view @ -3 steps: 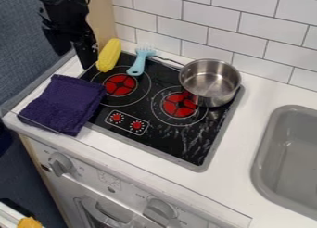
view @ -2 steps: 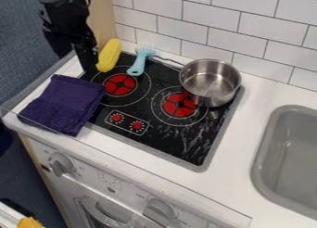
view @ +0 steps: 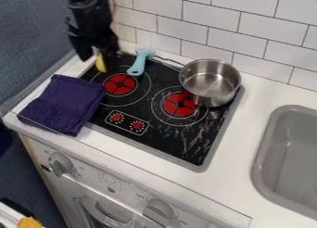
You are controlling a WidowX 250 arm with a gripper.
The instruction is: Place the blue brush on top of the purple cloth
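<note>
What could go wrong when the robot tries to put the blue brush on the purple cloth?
The end effector is in front of the yellow corn, so it might bump the corn on its way to the blue brush. The purple cloth lies partly on the stove's edge and looks bunched up, so the brush could tip or slide off.

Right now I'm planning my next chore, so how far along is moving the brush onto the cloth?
Nothing looks done: the blue brush lies on the stove, off the purple cloth. It isn't in hand; the gripper partly hides the corn. Grasping, carrying and placing remain.
</note>
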